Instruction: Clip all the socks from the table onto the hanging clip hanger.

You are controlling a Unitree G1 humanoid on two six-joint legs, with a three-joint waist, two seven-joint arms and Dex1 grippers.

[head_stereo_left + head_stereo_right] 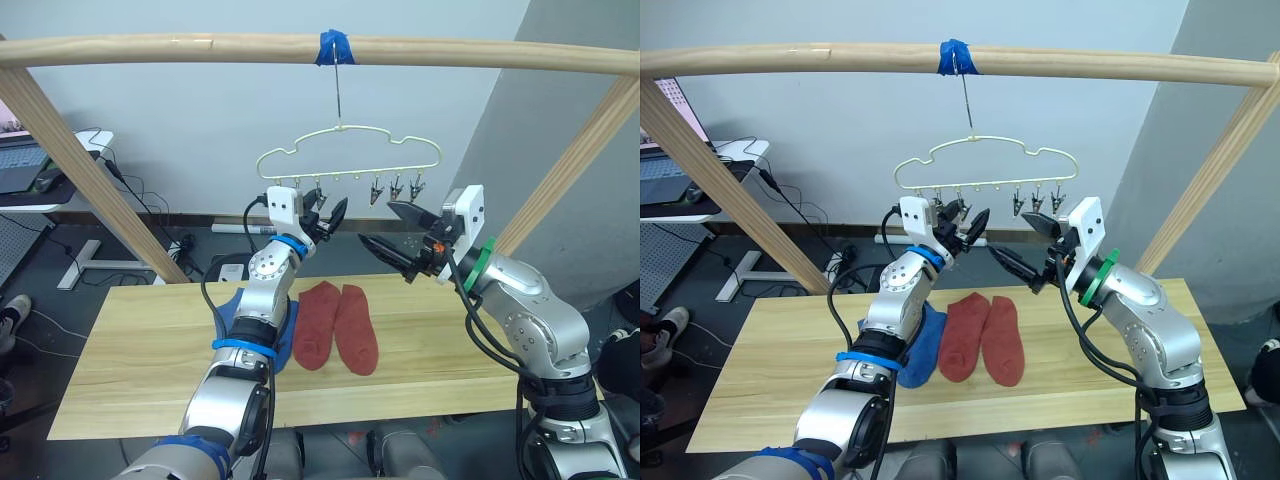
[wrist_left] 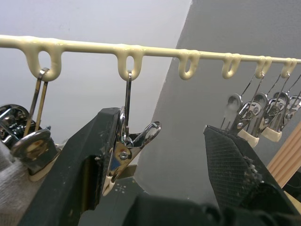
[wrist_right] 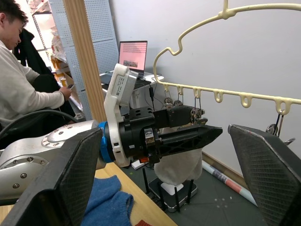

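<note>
Both arms raised, left pincer (image 1: 326,216) part open and right pincer (image 1: 392,230) spread wide (tips facing each other).

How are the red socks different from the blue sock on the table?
The red socks lie flat as a pair, side by side in plain view, while the blue sock is partly hidden behind the left arm. The red socks sit nearer the table's middle, the blue sock to their left. Both colours lie unclipped on the table.

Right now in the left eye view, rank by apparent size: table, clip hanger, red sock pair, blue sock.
1. table
2. clip hanger
3. red sock pair
4. blue sock, though the left arm hides much of it, so its rank is unsure
</note>
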